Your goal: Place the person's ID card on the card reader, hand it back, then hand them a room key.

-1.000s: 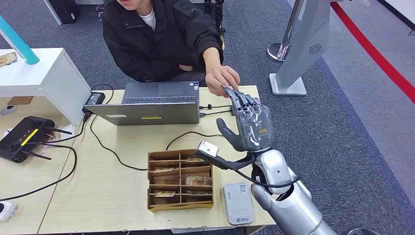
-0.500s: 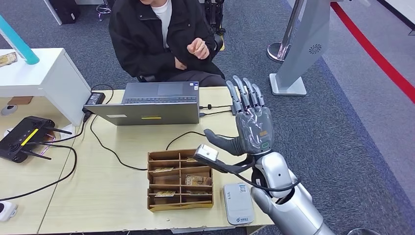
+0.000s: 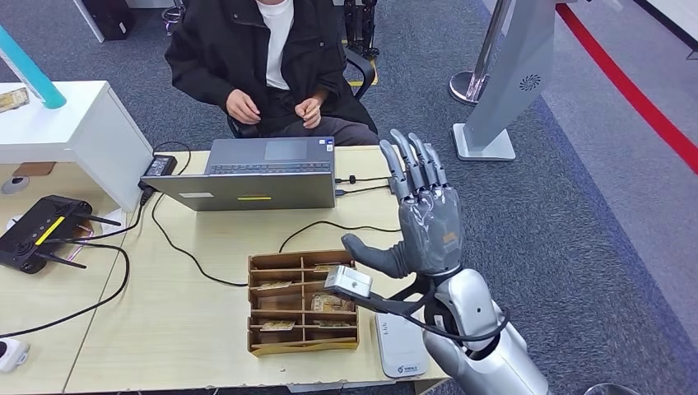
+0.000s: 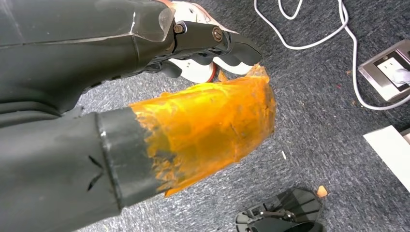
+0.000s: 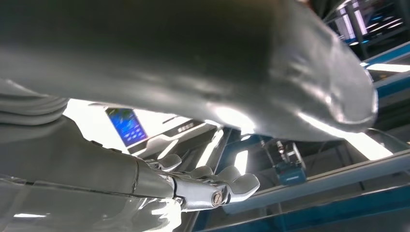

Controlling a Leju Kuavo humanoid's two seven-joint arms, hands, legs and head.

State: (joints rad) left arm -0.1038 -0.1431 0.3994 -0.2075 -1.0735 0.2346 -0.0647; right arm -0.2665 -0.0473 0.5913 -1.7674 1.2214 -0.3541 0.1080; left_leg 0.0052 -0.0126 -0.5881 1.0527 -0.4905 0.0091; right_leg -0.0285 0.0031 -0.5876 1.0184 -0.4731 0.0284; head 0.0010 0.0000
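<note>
Across the middle of the head view runs a pale wooden table, and a person in a black jacket sits behind its far edge with both hands drawn in near the lap; whether they hold a card I cannot tell. At the far edge lies a grey laptop, open with its lid upright, with black cables running from it over the table. Over the table's right edge the right hand is raised, palm toward the person, fingers straight and spread, thumb out to the side, nothing in it. Near the front edge stands a brown divider tray with cards in several slots. Just right of the tray, at the front edge, lies the white card reader, partly behind the right arm, with no card showing on the part in view. A black router sits at the table's left. The left hand hangs over grey carpet, its thumb wrapped in orange tape, dark fingers curled in on nothing
</note>
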